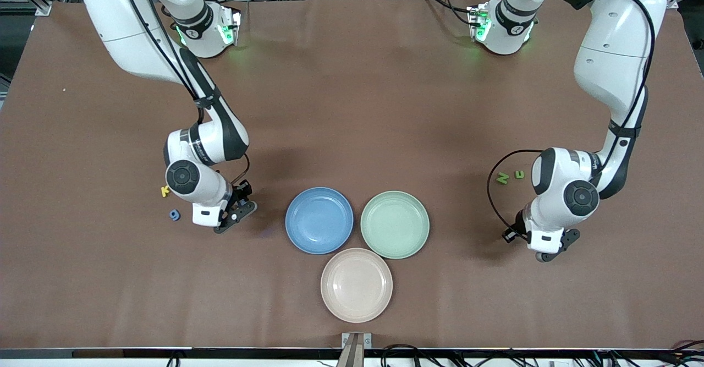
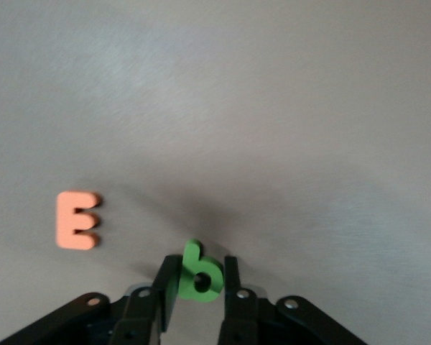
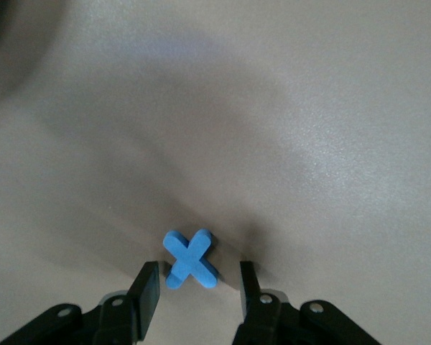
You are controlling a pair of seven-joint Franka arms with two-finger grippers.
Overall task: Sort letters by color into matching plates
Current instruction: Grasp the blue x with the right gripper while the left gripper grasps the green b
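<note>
My left gripper (image 2: 199,264) is closing on a small green letter b (image 2: 200,273), one finger at each of its sides, down at the table. In the front view this gripper (image 1: 551,250) is toward the left arm's end from the pale green plate (image 1: 395,224). My right gripper (image 3: 199,272) is open, with a blue X shape (image 3: 191,259) lying on the table between its fingertips and a gap on either side. In the front view that gripper (image 1: 237,217) is beside the blue plate (image 1: 319,220). The beige-pink plate (image 1: 356,284) lies nearest the front camera. All three plates hold nothing.
An orange E (image 2: 77,220) lies on the table near the green b. Two green letters (image 1: 502,178) (image 1: 518,174) lie by the left arm. A yellow letter (image 1: 164,191) and a blue 9 (image 1: 175,214) lie by the right arm's wrist.
</note>
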